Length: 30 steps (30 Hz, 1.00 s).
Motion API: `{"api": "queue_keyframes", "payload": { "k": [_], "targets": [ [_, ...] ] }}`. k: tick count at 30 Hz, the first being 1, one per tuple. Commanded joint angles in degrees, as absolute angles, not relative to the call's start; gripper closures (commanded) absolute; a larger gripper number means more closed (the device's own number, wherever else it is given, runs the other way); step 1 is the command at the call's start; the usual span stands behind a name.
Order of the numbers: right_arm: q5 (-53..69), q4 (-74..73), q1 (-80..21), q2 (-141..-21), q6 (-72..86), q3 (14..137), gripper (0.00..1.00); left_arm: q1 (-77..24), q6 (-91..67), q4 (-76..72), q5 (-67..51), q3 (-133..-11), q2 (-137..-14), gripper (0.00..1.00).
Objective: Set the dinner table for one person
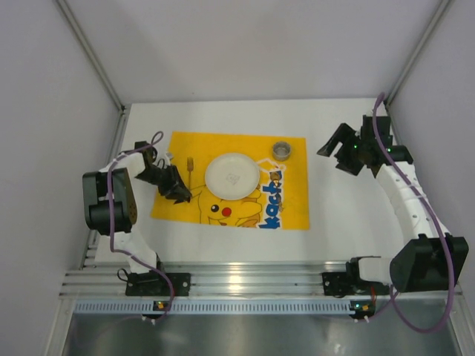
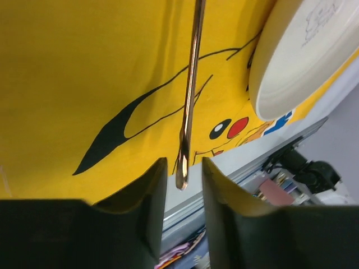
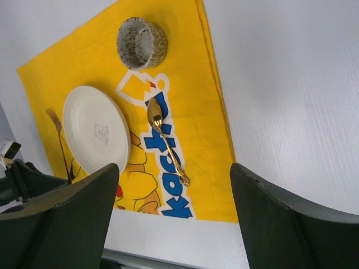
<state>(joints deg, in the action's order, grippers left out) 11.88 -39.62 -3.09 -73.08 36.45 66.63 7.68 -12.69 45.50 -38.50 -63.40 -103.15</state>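
The left gripper point(image 2: 184, 162) has its jaws a little apart. The tip of the gold fork point(image 2: 190, 84) handle lies in the gap between them. No finger seems to press on it, though the wrist view is too tight to be sure. The fork slants up from the yellow Pikachu mat point(image 2: 84, 67), just left of the white plate point(image 2: 303, 50), which sits near the mat's middle.

The right gripper point(image 3: 174, 165) is wide open and holds nothing. It hangs over bare tabletop, off the mat's right edge. In its view a gold spoon point(image 3: 165, 143) lies on the mat just right of the plate, and a speckled cup point(image 3: 141, 43) stands by the mat's far right corner.

The mat lies on the dinner table point(image 3: 291, 84), the white surface that spreads around it, with a ribbed aluminium rail point(image 1: 237, 285) along its near edge.
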Motion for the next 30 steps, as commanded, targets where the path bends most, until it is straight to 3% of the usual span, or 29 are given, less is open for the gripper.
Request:
{"api": "queue_keyframes", "payload": {
  "k": [1,4,7,8,9,15,20,24,28,30],
  "targets": [
    [12.3,-37.8,-3.2,-71.5,35.4,66.1,0.20,7.7,-12.3,48.6,-33.9,-65.7,-103.4,0.59],
    [12.4,-37.5,-3.1,-71.6,35.2,65.6,0.20,7.8,-12.0,50.5,-30.5,-67.7,-103.6,0.33],
    [12.7,-37.5,-3.2,-71.7,34.8,65.4,0.20,7.7,-11.8,53.0,-25.5,-70.8,-103.1,0.31],
    [12.7,-37.4,-3.2,-71.6,34.6,65.5,0.19,7.8,-11.8,53.5,-22.5,-72.8,-102.8,0.20],
    [12.7,-37.4,-3.2,-71.6,34.3,65.5,0.19,7.8,-11.9,54.5,-21.2,-73.8,-102.5,0.18],
    [13.6,-37.4,-3.2,-71.5,32.8,66.1,0.14,7.7,-15.5,50.3,-3.7,-77.3,-96.3,0.19],
    [14.4,-39.1,-3.3,-70.1,33.0,66.6,0.10,7.5,-18.6,28.0,9.4,-66.9,-74.1,0.21],
    [17.8,-40.0,-3.3,-67.6,36.3,62.4,0.08,7.5,-19.6,25.9,14.7,-63.1,-74.3,0.21],
    [19.2,-39.8,-3.9,-65.9,37.5,58.5,0.07,7.6,-20.2,6.0,14.0,-43.3,-64.1,0.21],
    [19.2,-39.6,-4.8,-65.9,36.9,57.7,0.06,7.4,-18.5,-13.1,12.4,-34.7,-59.4,0.20]
  ]
}}
